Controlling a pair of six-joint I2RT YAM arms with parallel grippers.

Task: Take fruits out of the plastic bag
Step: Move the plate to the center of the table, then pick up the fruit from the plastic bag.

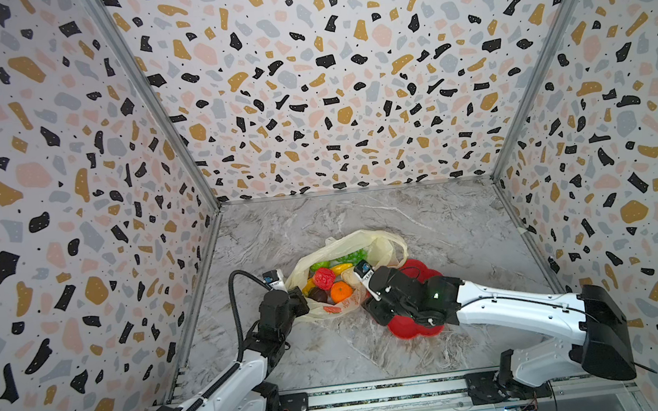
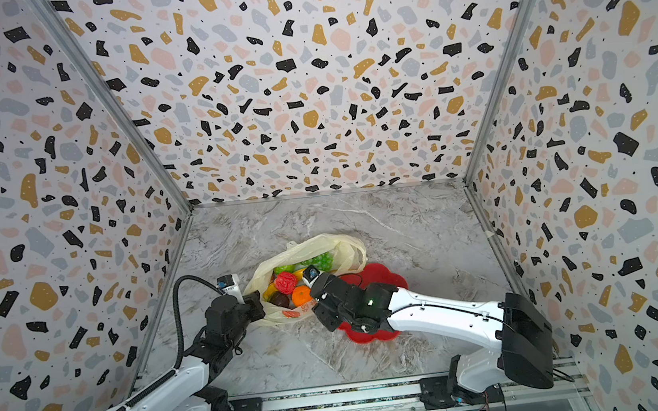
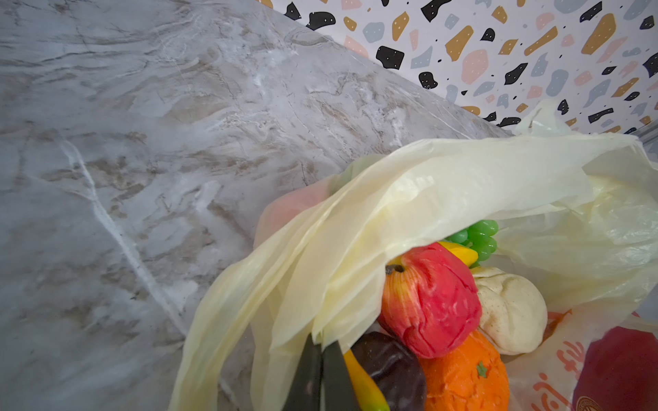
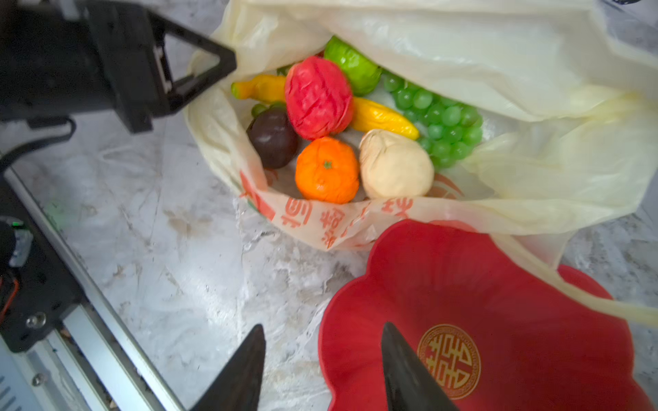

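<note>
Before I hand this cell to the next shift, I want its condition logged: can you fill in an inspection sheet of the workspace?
Surface: grey marbled tabletop, no spills seen.
Job's things: plastic bag open, holding apple, orange, beige piece, grapes, banana, dark fruit; none out yet. Red plate empty, bag draped over its edge.
Clutter: nothing seen.
Grippers: left gripper shut on bag rim; right gripper open, empty, above plate edge.
Cables: black hose loops beside left arm.
Surroundings: terrazzo-print walls on three sides, metal rail in front.
</note>
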